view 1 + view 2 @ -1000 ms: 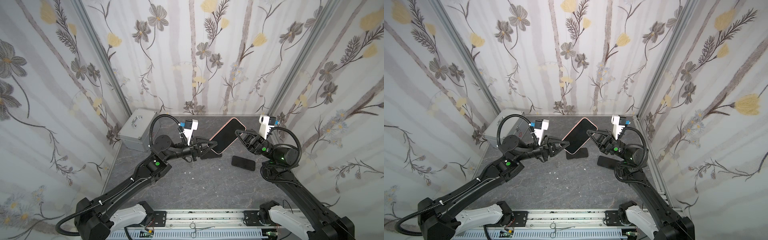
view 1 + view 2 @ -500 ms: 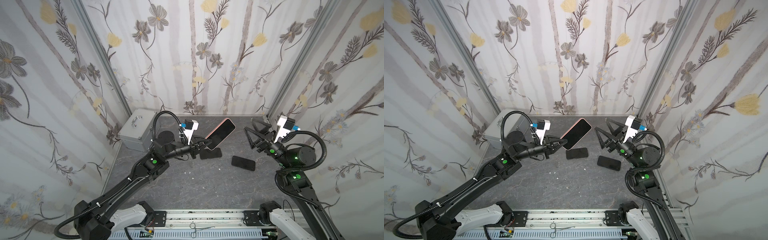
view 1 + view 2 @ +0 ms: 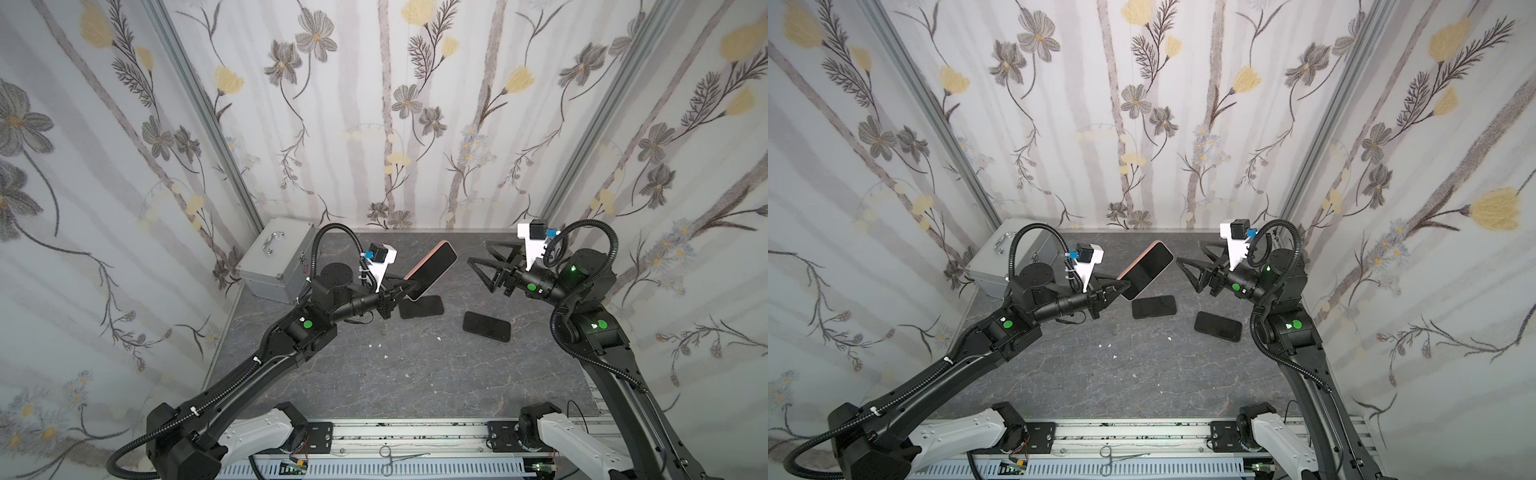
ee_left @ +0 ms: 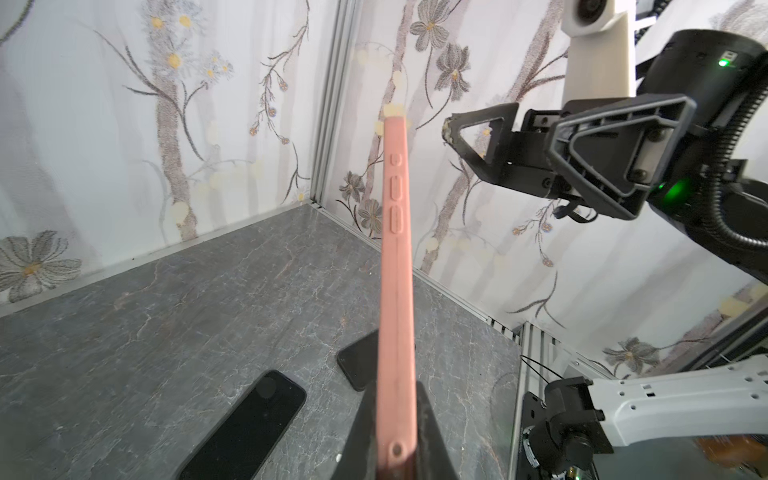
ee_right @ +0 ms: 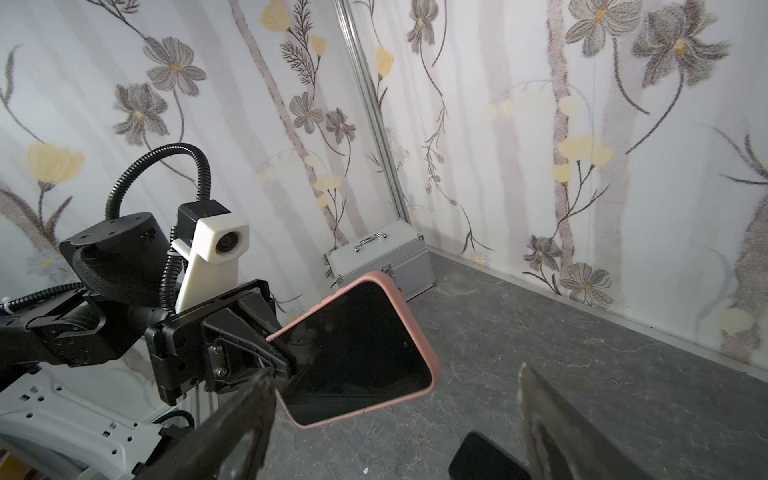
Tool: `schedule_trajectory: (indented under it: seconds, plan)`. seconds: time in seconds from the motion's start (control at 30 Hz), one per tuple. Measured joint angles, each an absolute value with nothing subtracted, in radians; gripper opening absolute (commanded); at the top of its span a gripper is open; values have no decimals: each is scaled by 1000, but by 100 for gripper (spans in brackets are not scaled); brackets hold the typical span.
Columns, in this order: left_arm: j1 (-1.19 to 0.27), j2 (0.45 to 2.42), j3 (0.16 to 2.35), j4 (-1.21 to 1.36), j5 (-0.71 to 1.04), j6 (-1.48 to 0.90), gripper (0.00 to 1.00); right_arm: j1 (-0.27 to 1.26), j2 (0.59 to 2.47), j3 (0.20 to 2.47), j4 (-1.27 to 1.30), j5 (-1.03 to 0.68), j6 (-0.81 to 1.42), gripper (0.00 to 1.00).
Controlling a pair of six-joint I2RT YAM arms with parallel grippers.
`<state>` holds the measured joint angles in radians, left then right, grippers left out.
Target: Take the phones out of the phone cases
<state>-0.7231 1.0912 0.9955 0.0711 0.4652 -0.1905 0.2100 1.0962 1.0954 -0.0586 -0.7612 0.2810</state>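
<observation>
The grey marbled surface (image 3: 374,374) fills the lower middle of both top views, as you look down on it. At its upper left corner stands a closed aluminium case (image 3: 276,259), handle on top.

Your left gripper (image 3: 409,287), just left of centre, is pressed together on the lower end of the pink phone case (image 4: 397,291). It holds the case clear of the surface, slanting toward the upper right. The phone (image 5: 357,353) sits inside that case, its dark screen showing within the pink rim.

Your right gripper (image 3: 478,252), right of centre, is spread wide and holds nothing. It faces the raised end of the case, near it but apart.

A black phone (image 3: 422,306) lies flat on the surface directly below the held case. A second black phone (image 3: 486,326) lies to its lower right, beneath the right gripper. Forceps (image 3: 399,459) rest on the rail at the bottom edge.
</observation>
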Motion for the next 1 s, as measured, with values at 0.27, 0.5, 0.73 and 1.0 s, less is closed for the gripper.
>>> schedule_trajectory:
  seconds: [0.27,0.5,0.73,1.0]
  plan:
    - [-707,1044,966,69,627,-56,0,209,1118,1132,-101,-882,237,88]
    - [-707,1021,955,71,712,35,0,209,1118,1134,-85,-1021,255,80]
    - [-706,1021,950,70,735,83,0,212,1128,1136,-82,-1106,307,67]
    - [-706,1019,950,70,735,127,0,226,1153,1137,-93,-1149,342,58]
